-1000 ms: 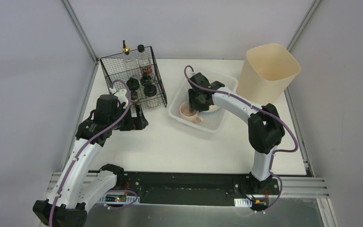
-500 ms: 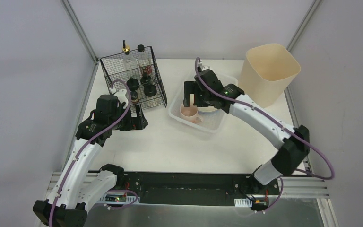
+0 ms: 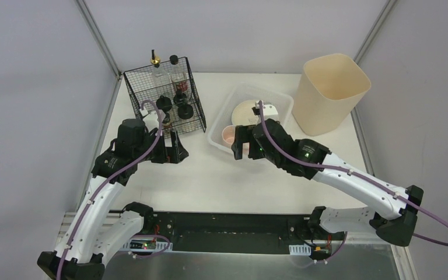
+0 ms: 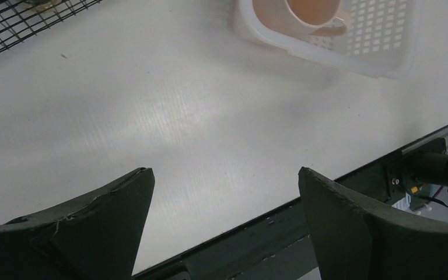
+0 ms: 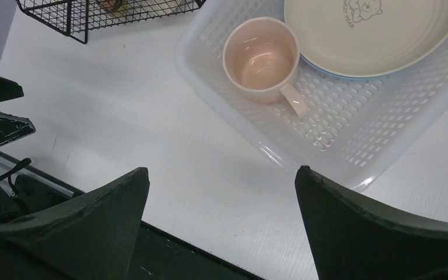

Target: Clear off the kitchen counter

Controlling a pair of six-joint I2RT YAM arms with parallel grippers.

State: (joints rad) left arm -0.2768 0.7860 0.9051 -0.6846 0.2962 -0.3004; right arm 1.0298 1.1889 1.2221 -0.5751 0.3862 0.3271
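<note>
The kitchen counter (image 3: 210, 181) is a white tabletop with a metal frame. On it stands a white perforated basket (image 3: 268, 149) holding a pink cup (image 5: 261, 58) and a cream plate (image 5: 373, 29). My right gripper (image 3: 242, 150) hovers over the counter just in front of this basket, open and holding nothing (image 5: 221, 170). My left gripper (image 3: 178, 149) is near the front corner of a black wire basket (image 3: 163, 99), also open with nothing between its fingers (image 4: 224, 172). The cup (image 4: 315, 14) stands upright beside the plate.
The black wire basket holds several bottles at the back left. A tall beige bin (image 3: 329, 90) stands at the back right, next to the white basket. The counter's front metal edge (image 4: 326, 192) lies some way in front of both grippers.
My right gripper opened, left the pink cup in the white basket and drew back toward the counter's front. The left gripper shifted slightly right.
</note>
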